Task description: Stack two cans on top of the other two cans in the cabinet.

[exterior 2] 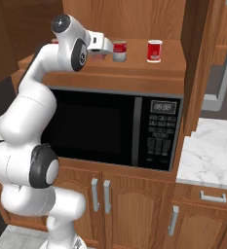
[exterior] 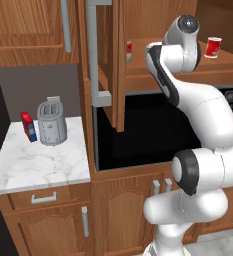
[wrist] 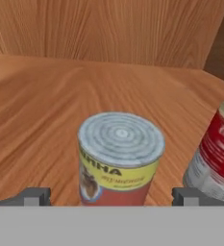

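Nothing stacked yet — the claw [wrist: 111, 197], jaws wide and empty, straddles a yellow-labelled tin can [wrist: 119, 158] on the brown wooden cabinet [wrist: 46, 110] shelf; every stacking remains.

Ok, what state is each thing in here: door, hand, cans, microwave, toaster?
Cabinet door: open.
Hand: open, holding nothing, at the yellow-label can.
Yellow-label can: upright on the shelf, between the fingertips, not gripped.
Red can: upright, unstacked.
Microwave: door shut.
Toaster: upright on the counter.
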Motion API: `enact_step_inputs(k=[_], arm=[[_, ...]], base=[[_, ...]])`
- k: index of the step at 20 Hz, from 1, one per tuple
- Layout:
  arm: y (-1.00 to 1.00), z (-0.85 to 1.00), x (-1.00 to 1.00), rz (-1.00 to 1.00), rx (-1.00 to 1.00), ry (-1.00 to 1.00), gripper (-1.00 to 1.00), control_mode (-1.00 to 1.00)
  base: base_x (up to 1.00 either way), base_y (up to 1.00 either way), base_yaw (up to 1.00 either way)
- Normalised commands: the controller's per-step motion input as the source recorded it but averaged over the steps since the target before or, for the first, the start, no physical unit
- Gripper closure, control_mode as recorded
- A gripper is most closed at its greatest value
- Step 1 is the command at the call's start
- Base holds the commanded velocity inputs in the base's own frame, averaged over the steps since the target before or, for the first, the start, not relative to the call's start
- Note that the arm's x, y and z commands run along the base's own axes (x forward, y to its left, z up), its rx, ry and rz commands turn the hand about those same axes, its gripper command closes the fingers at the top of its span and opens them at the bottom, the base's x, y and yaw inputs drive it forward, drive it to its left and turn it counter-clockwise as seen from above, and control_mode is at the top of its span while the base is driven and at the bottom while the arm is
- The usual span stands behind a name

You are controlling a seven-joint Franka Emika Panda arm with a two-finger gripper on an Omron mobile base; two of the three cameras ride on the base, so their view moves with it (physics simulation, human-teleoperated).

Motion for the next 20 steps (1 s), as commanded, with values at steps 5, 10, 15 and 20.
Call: enact_step_inputs(k=[5,10,15,20], arm=[[0.0,-0.03,0.23,0.0,0.0,0.03,-1.0,-1.0],[0.0,-0.01,0.21,0.0,0.0,0.02,-1.0,-1.0],[-0.05,0.0,0.09,0.0,0.0,0.0,-1.0,-1.0],[-0.1,-0.02,0.0,0.0,0.0,0.0,1.0,-1.0]], base=[[0.0,0.0,0.0],[0.0,0.0,0.0],[0.0,0.0,0.0],[0.0,0.0,0.0]])
